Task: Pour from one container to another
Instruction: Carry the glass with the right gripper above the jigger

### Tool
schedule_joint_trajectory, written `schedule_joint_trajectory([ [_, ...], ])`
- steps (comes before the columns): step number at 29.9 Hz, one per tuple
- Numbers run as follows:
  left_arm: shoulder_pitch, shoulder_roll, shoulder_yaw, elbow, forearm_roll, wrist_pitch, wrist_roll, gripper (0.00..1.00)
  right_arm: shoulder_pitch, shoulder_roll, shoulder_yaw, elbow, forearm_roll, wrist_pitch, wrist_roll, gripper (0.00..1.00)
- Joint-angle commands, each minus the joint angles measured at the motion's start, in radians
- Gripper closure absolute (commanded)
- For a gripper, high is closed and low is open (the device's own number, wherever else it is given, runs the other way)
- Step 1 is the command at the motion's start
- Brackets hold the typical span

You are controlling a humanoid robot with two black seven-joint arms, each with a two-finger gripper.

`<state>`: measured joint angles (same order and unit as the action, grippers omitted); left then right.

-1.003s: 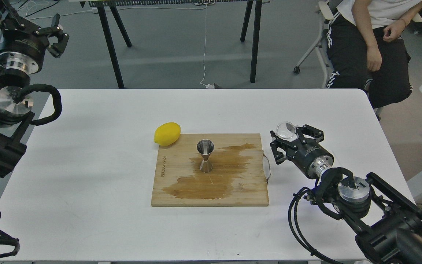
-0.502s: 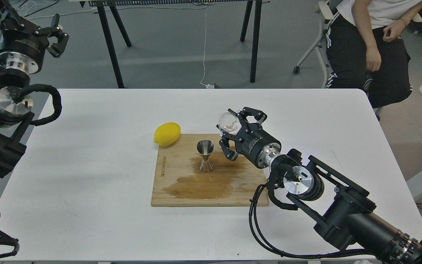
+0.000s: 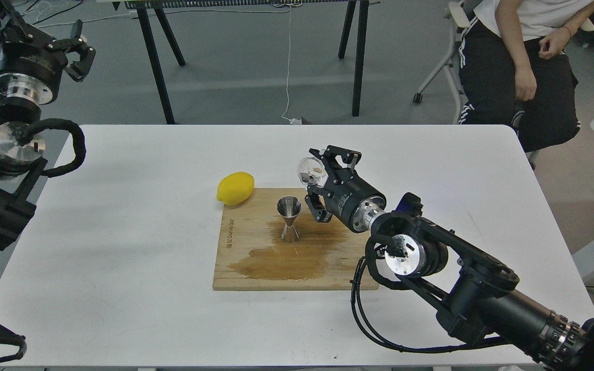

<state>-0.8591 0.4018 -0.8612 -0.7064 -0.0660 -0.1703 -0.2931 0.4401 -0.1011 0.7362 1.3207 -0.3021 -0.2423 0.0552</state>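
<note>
Tilting sideways in your right jaws (image 3: 322,178), the glass cup (image 3: 311,171) hangs just up-right of the jigger (image 3: 289,218), upright on the stained wooden board (image 3: 240,257). Lemon (image 3: 235,188) touches its corner. White table (image 3: 121,206); someone seated (image 3: 524,56) behind. Left jaws (image 3: 78,51) spread, empty.

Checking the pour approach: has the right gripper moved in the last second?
Yes. The right gripper, shut on the glass cup, has swung left from beyond the wooden board's right edge to just right of the jigger.
</note>
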Motion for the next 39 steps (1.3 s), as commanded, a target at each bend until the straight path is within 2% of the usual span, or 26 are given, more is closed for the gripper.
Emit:
schedule_joint_trajectory([
  [1, -0.001, 0.0, -0.002, 0.01, -0.002, 0.0, 0.0, 0.0, -0.001, 0.001, -0.001, -0.003, -0.046, -0.002, 0.0, 0.59],
  [7, -0.001, -0.001, -0.001, 0.011, -0.002, -0.003, 0.0, 0.0, 0.008, 0.011, -0.028, -0.015, -0.08, -0.005, -0.003, 0.59],
  [10, 0.0, -0.001, -0.002, 0.024, -0.001, -0.005, 0.0, 0.0, 0.017, 0.021, -0.032, -0.02, -0.103, -0.038, -0.002, 0.6],
  [23, 0.0, -0.001, -0.002, 0.03, -0.002, -0.011, 0.0, 0.0, 0.035, 0.095, -0.081, -0.098, -0.342, -0.084, 0.0, 0.6],
  [39, 0.0, -0.001, -0.002, 0.03, -0.002, -0.009, 0.0, 0.0, 0.071, 0.097, -0.176, -0.109, -0.445, -0.124, 0.008, 0.59],
])
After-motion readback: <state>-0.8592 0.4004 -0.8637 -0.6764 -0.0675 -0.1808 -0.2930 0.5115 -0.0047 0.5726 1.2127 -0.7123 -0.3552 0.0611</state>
